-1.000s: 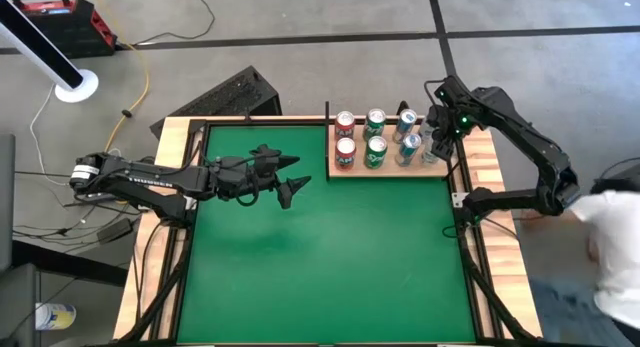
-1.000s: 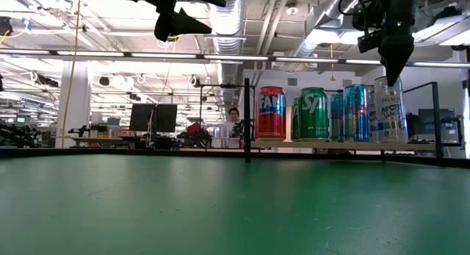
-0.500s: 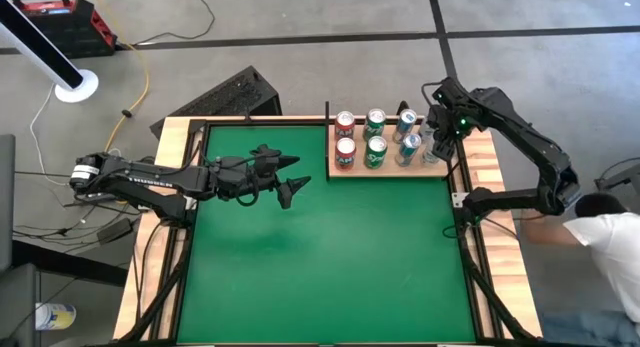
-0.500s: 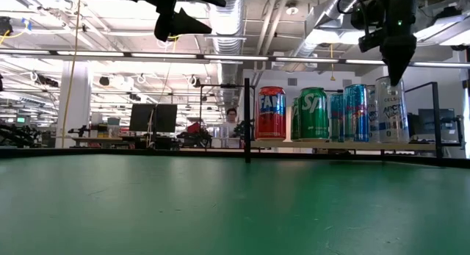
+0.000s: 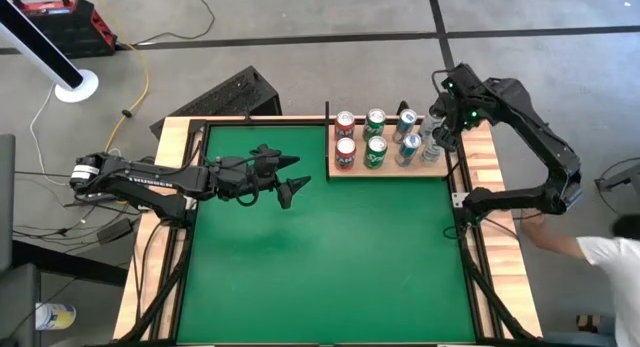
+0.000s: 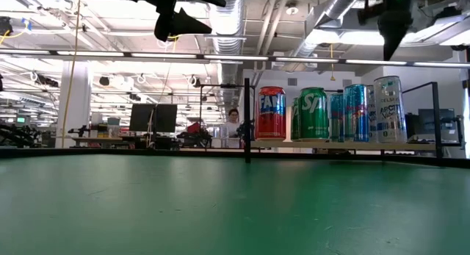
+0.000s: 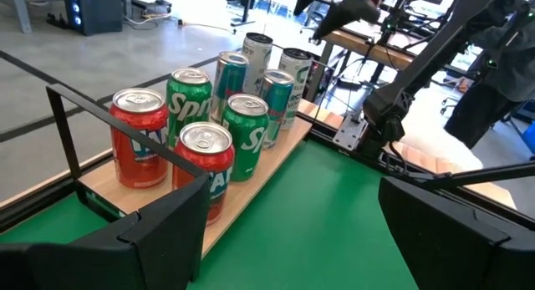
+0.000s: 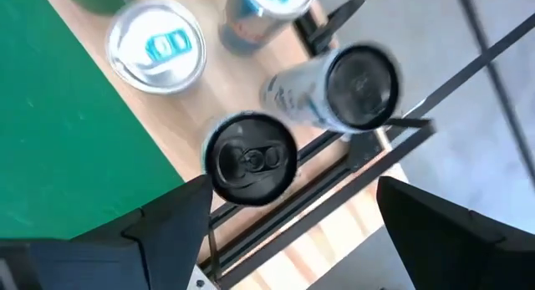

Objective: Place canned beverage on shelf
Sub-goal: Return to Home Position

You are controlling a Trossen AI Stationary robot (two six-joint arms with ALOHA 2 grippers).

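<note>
The right tool (image 5: 441,127) is hanging in the air over the far right corner of the table (image 5: 320,267), with its fingers (image 8: 167,240) standing apart and nothing between them. Straight below it the shelf (image 5: 390,171) is held up a little above the green. All eight cans are standing upright on the shelf in two rows of four. The two white cans (image 8: 251,156) are sitting directly under the tool, at the end of the shelf by the table's right rim, one just behind the other. Seen from table-top level, the tool's tips are showing clear above the nearer white can and are not touching it. Going away from this tool toward the left arm, the blue cans (image 6: 356,112) are coming next, then the green cans (image 6: 313,114), then the red cans (image 7: 139,135) at the shelf's other end. The left tool (image 5: 287,176) is hovering well apart from all this, above the table a little left of its middle, and is pointing toward the shelf. Its fingers are spread wide as well and are gripping nothing, and the red cans are the nearest ones to it. A person (image 5: 612,262) in a white top is showing beyond the table's right rim, past the right arm's base.
</note>
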